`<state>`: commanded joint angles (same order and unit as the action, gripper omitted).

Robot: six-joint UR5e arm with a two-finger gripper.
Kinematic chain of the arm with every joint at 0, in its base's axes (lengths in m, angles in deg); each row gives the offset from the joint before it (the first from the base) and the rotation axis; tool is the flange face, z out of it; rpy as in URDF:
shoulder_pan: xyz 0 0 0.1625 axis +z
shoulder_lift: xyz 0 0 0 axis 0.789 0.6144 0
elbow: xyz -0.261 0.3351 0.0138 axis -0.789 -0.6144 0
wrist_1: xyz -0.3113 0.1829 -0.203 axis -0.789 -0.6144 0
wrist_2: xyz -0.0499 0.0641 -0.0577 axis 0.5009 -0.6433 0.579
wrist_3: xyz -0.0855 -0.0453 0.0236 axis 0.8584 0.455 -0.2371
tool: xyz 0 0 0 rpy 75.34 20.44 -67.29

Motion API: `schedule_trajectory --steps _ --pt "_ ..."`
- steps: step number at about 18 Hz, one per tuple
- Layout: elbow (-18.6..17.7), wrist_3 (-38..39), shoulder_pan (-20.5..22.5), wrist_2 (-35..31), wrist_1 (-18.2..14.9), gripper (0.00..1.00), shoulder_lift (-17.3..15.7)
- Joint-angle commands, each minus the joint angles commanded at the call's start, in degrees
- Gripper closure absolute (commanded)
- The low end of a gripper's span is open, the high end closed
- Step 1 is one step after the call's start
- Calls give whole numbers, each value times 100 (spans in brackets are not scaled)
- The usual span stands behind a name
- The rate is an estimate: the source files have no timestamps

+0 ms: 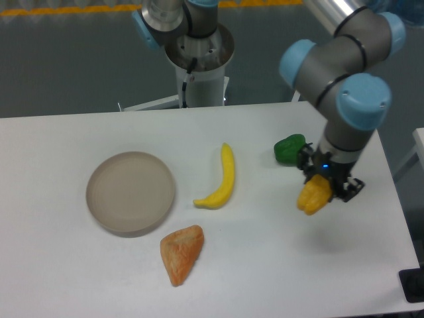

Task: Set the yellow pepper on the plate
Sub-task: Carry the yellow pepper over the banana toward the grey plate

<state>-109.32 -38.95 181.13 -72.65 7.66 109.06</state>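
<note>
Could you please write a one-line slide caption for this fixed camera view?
UR5e pincer holds the yellow pepper above the table's right side, with the plate empty at left.

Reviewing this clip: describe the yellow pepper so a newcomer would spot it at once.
Start at the white table's right side, where the robot arm's black two-finger gripper hangs. The small stubby yellow-orange pepper is clamped in it, just in front of the green pepper. Unlike the long curved yellow banana, it is short and lumpy.
</note>
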Motion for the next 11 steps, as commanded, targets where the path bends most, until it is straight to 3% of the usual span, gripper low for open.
schedule_trajectory --steps 3,7,11 --pt "-219 457 -492 -9 -79 85 -220" --pt "-834 775 -1168 -18 17 85 -501" --pt "-1212 1143 -1862 0 88 85 -502"
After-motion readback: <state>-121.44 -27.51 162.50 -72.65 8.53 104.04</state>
